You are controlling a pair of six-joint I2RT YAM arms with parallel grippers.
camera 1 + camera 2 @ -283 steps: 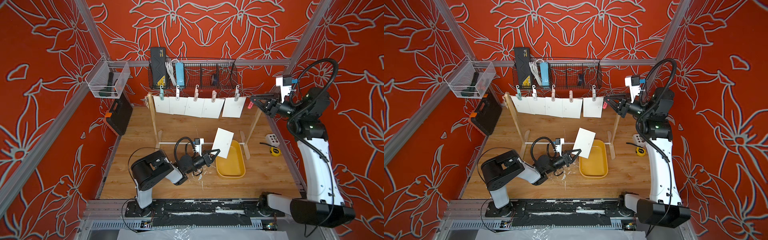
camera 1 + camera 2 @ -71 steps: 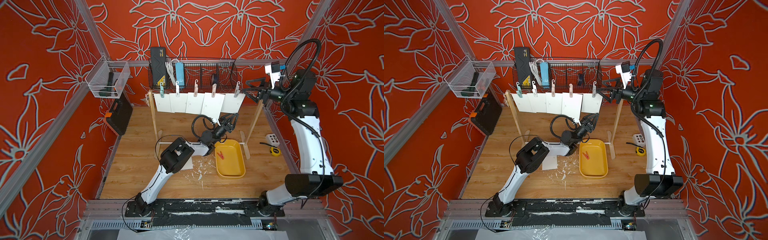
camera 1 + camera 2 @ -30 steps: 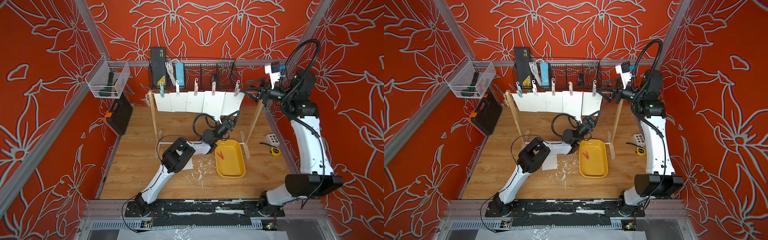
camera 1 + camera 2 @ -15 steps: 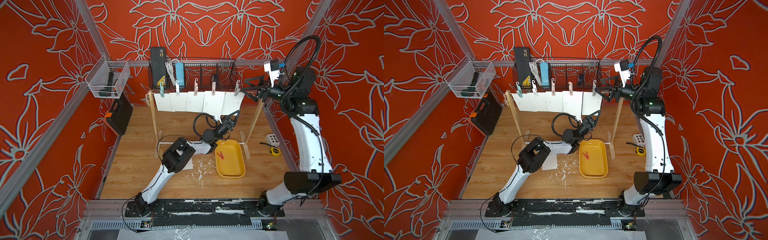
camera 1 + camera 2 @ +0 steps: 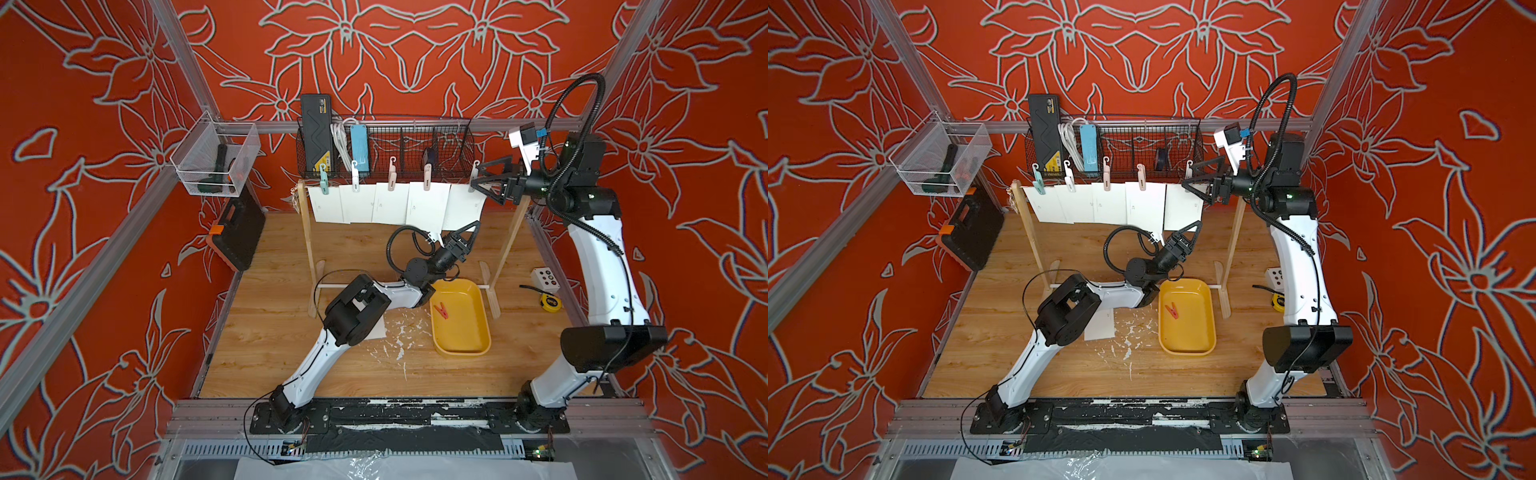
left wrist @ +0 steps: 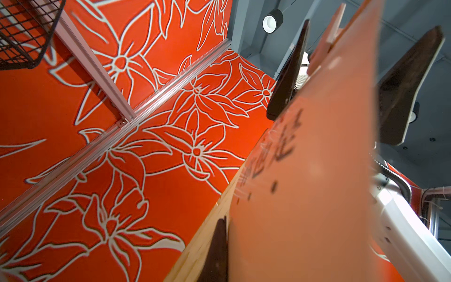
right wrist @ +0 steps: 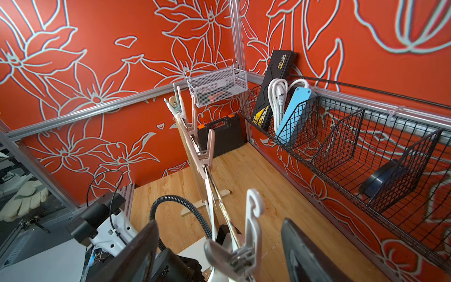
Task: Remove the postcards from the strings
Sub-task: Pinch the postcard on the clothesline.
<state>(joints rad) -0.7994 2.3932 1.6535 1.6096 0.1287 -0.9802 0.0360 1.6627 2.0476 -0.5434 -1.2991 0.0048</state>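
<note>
Now my left gripper (image 5: 475, 227) clamps the bottom edge of the rightmost postcard (image 5: 460, 205); my right gripper (image 5: 475, 175) gapes astride its white peg (image 7: 253, 210), clear both sides.

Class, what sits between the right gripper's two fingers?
A white peg, pinning the end postcard to the string, inside the open right gripper. The right wrist view shows it clearest; both top views agree.

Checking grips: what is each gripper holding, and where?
The left gripper pinches the rightmost postcard by its bottom edge. The right gripper holds nothing; its open jaws straddle the white peg.
</note>
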